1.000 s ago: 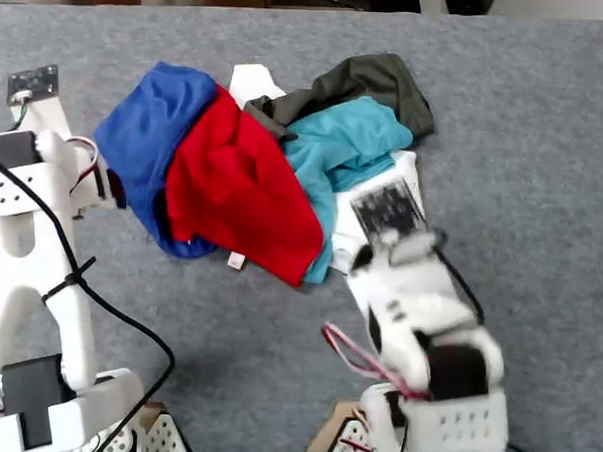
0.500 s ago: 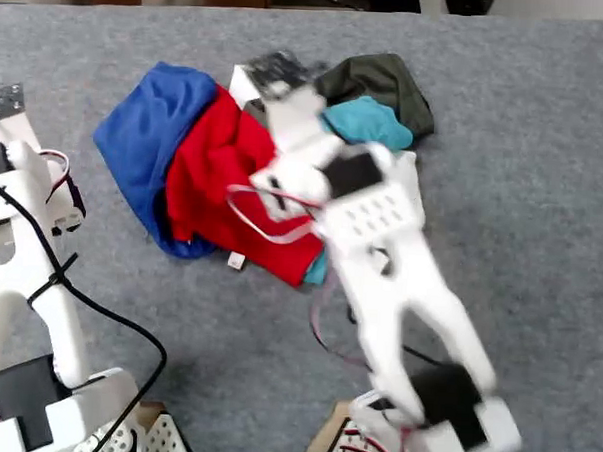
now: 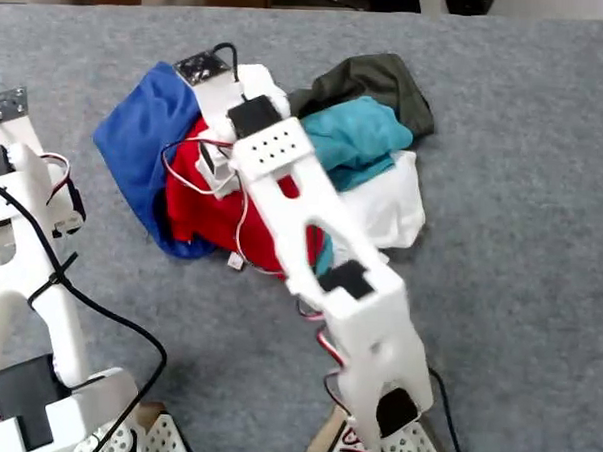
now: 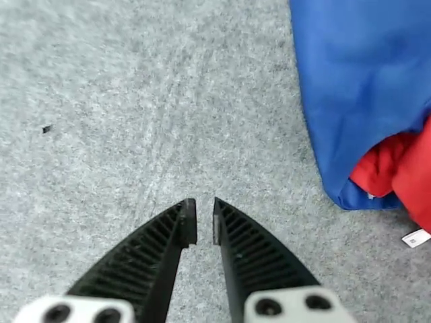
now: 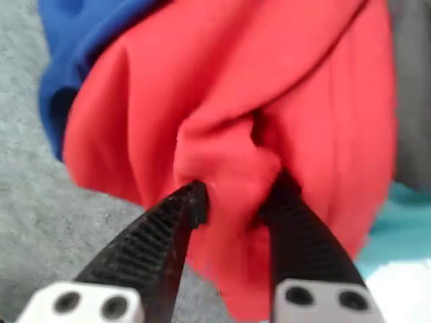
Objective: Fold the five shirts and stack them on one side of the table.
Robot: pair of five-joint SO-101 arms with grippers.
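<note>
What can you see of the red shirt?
The red shirt is soft, crumpled cloth, unfolded, bunched on the grey table. It lies partly over the blue shirt, with the teal shirt at its other side. The right gripper has its open fingers around a raised fold of it.

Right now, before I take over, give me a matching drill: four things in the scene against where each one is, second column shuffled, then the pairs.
1 red shirt
2 blue shirt
3 white shirt
4 left claw

A over bare table
B next to the teal shirt
C between the right claw's open fingers
D partly covered by the red shirt

Pairs: 1-C, 2-D, 3-B, 4-A.
</note>
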